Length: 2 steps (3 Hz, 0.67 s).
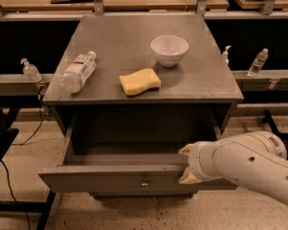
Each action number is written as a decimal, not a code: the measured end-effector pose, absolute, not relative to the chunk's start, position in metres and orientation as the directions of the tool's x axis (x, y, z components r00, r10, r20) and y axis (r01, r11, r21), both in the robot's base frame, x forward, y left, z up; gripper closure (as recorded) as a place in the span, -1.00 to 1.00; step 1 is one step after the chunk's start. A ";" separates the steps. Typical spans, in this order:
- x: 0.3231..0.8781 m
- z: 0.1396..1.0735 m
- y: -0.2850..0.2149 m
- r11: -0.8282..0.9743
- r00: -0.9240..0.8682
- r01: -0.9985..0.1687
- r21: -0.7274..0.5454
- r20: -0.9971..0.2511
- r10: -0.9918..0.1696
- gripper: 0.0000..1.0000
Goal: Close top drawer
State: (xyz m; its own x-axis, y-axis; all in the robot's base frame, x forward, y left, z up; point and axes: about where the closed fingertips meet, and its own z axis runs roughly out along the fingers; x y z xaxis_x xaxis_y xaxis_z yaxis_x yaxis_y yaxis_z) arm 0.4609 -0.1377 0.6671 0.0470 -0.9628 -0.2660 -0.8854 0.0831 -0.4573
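Spanning mid-view: grey cabinet [110,42] | top drawer [95,178] pulled well out beneath cabinet top | white arm [251,164] at lower right | gripper [185,165] at drawer front's right part, fingers [185,150] gripping its upper edge | bottle [78,72] lying, sponge [139,81], bowl [169,49] on cabinet top | knob [144,182] centred on drawer front

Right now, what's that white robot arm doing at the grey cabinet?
The white arm's gripper is at the front panel of the wide dull-grey top drawer, near its right end, fingers gripping the upper edge. The drawer stands pulled out, not yet closed. On top: white bowl, yellow sponge, clear plastic bottle.
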 end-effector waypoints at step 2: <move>0.514 0.682 -0.123 0.059 0.085 -0.874 -0.482 -0.271 -0.959 -0.06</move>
State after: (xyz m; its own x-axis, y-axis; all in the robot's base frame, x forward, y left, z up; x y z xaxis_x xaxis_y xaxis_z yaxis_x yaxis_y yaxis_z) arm 0.5138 -0.1232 0.6816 0.0845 -0.9588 -0.2712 -0.8740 0.0594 -0.4823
